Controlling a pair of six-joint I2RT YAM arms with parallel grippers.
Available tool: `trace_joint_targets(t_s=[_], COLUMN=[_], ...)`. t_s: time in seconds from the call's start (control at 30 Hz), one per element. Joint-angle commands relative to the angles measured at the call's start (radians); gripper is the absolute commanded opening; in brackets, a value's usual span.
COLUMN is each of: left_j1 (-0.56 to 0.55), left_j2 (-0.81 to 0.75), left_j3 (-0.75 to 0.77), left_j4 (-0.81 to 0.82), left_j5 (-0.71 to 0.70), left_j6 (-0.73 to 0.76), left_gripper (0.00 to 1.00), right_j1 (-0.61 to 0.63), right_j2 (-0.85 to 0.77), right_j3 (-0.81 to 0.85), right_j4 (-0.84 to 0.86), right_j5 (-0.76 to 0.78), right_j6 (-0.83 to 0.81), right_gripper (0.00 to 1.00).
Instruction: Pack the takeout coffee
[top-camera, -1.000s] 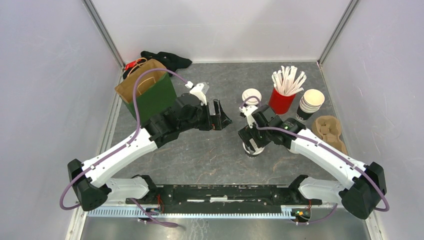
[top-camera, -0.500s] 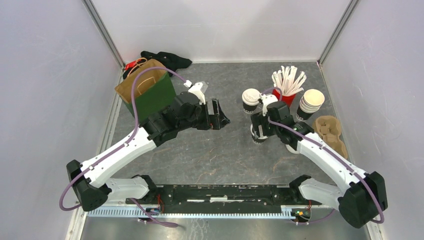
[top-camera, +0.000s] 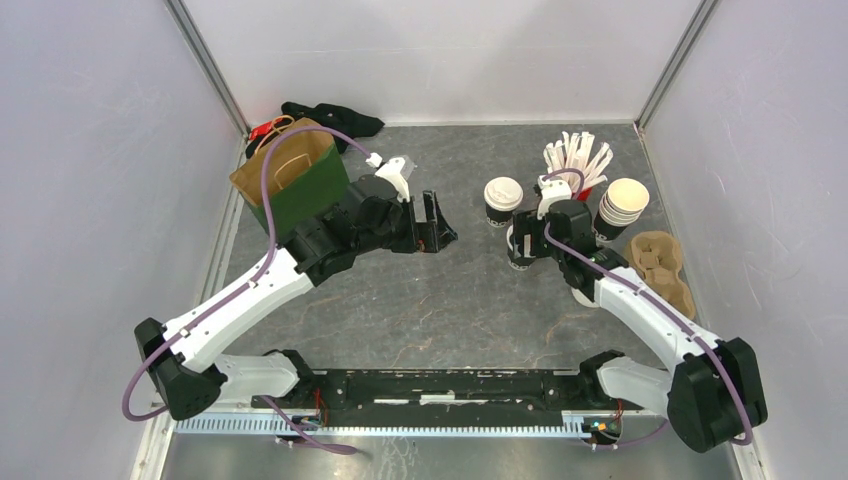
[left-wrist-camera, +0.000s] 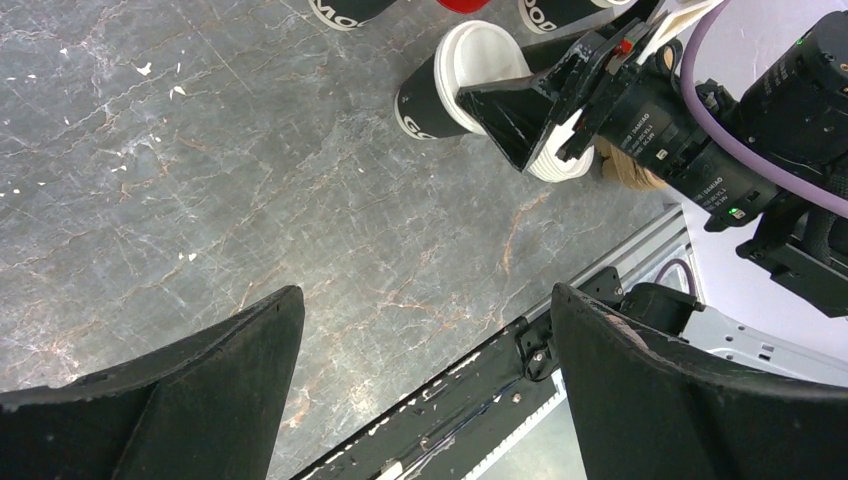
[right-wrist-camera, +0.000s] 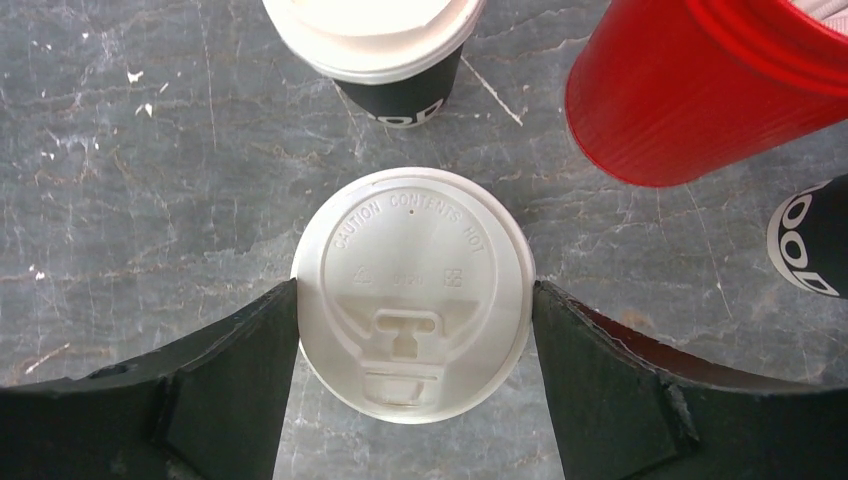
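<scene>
A takeout coffee cup (right-wrist-camera: 410, 290), dark with a white lid, sits between my right gripper's (right-wrist-camera: 415, 292) fingers, and both fingers press the lid's rim. From above, this cup (top-camera: 518, 257) shows under the right gripper (top-camera: 524, 246). I cannot tell whether it rests on the table. The second lidded cup (top-camera: 503, 196) stands just beyond it, also seen as a lidded cup (right-wrist-camera: 385, 40) in the right wrist view. My left gripper (top-camera: 440, 225) hovers open and holds nothing, left of both cups, beside the brown and green paper bag (top-camera: 292, 178).
A red cup (right-wrist-camera: 700, 90) of white sticks (top-camera: 575, 160) stands close behind the right gripper. A stack of lidless cups (top-camera: 622, 205) and a cardboard cup carrier (top-camera: 660, 258) are to its right. Black cloth (top-camera: 330, 118) lies behind the bag.
The right gripper has moved away from the arm bases toward the second cup, with the lidded cup between its fingers, and its jaws have narrowed. The left arm has barely shifted.
</scene>
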Motion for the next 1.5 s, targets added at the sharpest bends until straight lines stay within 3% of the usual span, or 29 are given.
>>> trace_joint_targets(t_s=[0.0, 0.17, 0.37, 0.9, 1.1, 1.47], left_j1=[0.006, 0.006, 0.006, 0.015, 0.088, 0.286], left_j2=[-0.007, -0.027, -0.047, -0.025, 0.037, 0.201], left_j3=[0.036, 0.031, 0.026, 0.098, 0.296, 0.773], left_j4=[-0.001, -0.006, -0.009, -0.072, -0.264, -0.685], left_j5=[0.007, -0.006, -0.016, -0.049, -0.119, -0.409], left_j6=[0.055, 0.047, 0.029, -0.008, 0.052, 0.186], left_gripper=[0.99, 0.99, 0.99, 0.99, 1.0, 1.0], right_j1=[-0.018, -0.031, -0.033, -0.032, -0.034, -0.032], right_j2=[0.007, -0.01, -0.042, -0.068, -0.098, -0.226], right_j3=[-0.042, -0.074, -0.041, 0.153, 0.236, 0.258], right_j4=[0.133, 0.172, 0.1, -0.099, -0.259, -0.404], right_j5=[-0.002, -0.011, -0.02, -0.061, -0.215, -0.428], right_j6=[0.003, -0.004, -0.017, -0.053, -0.081, -0.046], right_gripper=[0.82, 0.85, 0.98, 0.98, 0.98, 0.98])
